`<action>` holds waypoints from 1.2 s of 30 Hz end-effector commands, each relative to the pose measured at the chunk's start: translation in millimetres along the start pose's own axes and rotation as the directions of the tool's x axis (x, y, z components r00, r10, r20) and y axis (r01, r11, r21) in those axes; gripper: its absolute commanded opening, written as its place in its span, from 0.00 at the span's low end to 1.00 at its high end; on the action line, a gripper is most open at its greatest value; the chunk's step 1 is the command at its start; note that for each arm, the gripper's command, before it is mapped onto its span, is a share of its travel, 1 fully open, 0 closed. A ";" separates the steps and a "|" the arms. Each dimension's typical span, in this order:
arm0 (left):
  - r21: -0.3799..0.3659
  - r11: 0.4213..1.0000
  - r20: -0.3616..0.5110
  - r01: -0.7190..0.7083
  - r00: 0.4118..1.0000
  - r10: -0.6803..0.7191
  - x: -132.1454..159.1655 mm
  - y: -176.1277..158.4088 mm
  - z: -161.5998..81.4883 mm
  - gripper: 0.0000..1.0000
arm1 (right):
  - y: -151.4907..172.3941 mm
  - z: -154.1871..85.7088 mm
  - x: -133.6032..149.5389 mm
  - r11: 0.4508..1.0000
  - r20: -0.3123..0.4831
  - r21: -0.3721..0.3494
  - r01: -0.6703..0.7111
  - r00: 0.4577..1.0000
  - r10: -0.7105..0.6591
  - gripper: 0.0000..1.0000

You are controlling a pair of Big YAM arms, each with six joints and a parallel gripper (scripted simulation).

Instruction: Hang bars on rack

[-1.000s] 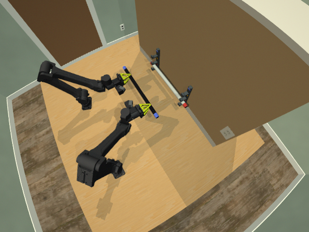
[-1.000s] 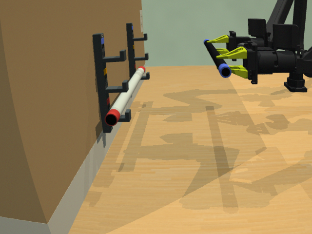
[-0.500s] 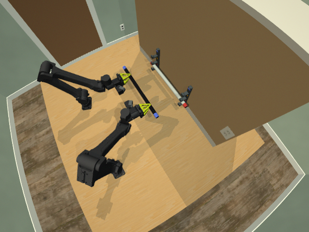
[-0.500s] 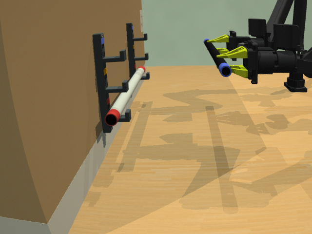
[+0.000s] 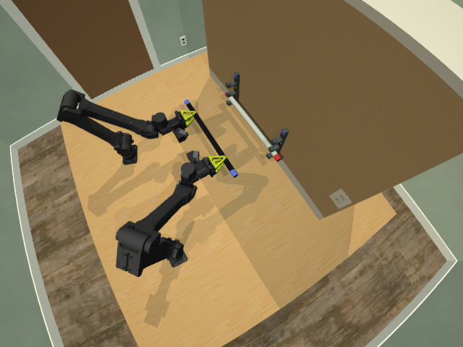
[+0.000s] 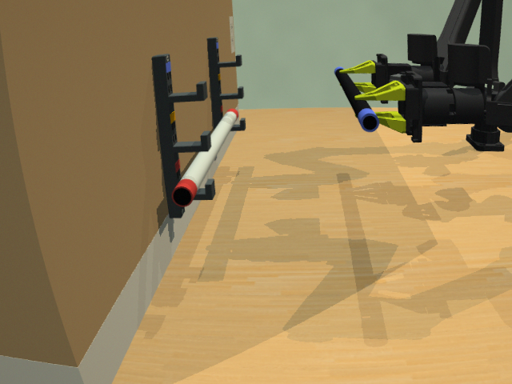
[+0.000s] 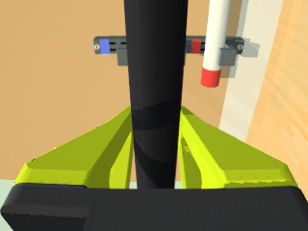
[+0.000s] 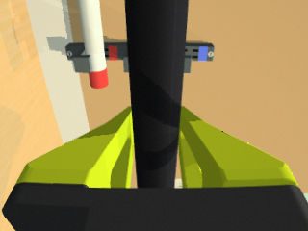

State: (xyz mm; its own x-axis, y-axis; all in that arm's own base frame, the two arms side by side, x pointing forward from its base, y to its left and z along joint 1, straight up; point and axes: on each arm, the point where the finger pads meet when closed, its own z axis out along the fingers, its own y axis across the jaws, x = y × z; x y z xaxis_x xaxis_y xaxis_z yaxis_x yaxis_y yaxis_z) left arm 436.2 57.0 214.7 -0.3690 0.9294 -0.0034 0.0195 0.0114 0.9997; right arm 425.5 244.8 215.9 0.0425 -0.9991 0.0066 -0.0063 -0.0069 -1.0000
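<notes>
From the robot's left, my left gripper [image 5: 194, 113] [image 6: 365, 105] [image 7: 156, 115] is closed around the black bar with blue ends [image 5: 209, 136] [image 6: 350, 89] [image 7: 159, 58] [image 8: 156, 58] — held in the air, apart from the wall rack [image 5: 236, 82] [image 6: 161, 103] [image 7: 114, 40] [image 8: 193, 46]. My right gripper [image 5: 225, 157] [image 6: 348, 78] [image 8: 156, 115] clasps it too. Beyond, the white bar with red ends [image 5: 250, 123] [image 6: 210, 150] [image 7: 218, 34] [image 8: 93, 34] lies on the lowest, red-labelled pair.

Black bar [image 5: 209, 136] [image 6: 350, 89] [image 7: 156, 87] [image 8: 156, 87], blue-ended, aloft, apart from the wall rack [image 5: 236, 82] [image 6: 163, 124] [image 7: 115, 39] [image 8: 211, 47], white bar [image 5: 250, 121] [image 6: 211, 150] [image 7: 218, 38] [image 8: 94, 38], red-ended, lying across its red-labelled lowest arms
</notes>
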 end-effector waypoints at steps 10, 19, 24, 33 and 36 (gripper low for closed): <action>-0.035 0.999 -0.017 0.008 1.000 -0.008 3.6 7.0 6.6 0.00 | -15.1 7.1 3.9 0.998 -0.020 0.049 -0.041 0.999 0.042 0.00; -0.035 0.999 -0.017 0.008 1.000 -0.008 3.7 7.7 7.2 0.00 | -15.4 7.8 3.7 0.998 -0.020 0.049 -0.041 0.999 0.042 0.00; -0.035 0.999 -0.017 0.008 1.000 -0.008 3.8 8.0 7.4 0.00 | -15.6 8.0 3.7 0.998 -0.020 0.049 -0.041 0.999 0.042 0.00; -0.035 0.999 -0.017 0.008 1.000 -0.008 4.0 9.4 7.9 0.00 | -16.7 8.7 3.5 0.998 -0.020 0.049 -0.041 0.999 0.042 0.00; -0.035 0.999 -0.017 0.008 1.000 -0.008 4.0 9.9 8.0 0.00 | -17.0 8.9 3.4 0.998 -0.020 0.049 -0.041 0.999 0.042 0.00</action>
State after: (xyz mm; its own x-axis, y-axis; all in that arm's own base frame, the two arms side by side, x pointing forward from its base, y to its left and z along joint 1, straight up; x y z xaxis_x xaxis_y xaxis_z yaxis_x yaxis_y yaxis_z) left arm 436.7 57.1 210.3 -0.3693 0.9293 -0.0026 0.0217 0.0114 0.9997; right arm 425.6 244.7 211.4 0.0416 -0.9991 0.0072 -0.0070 -0.0075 -0.9999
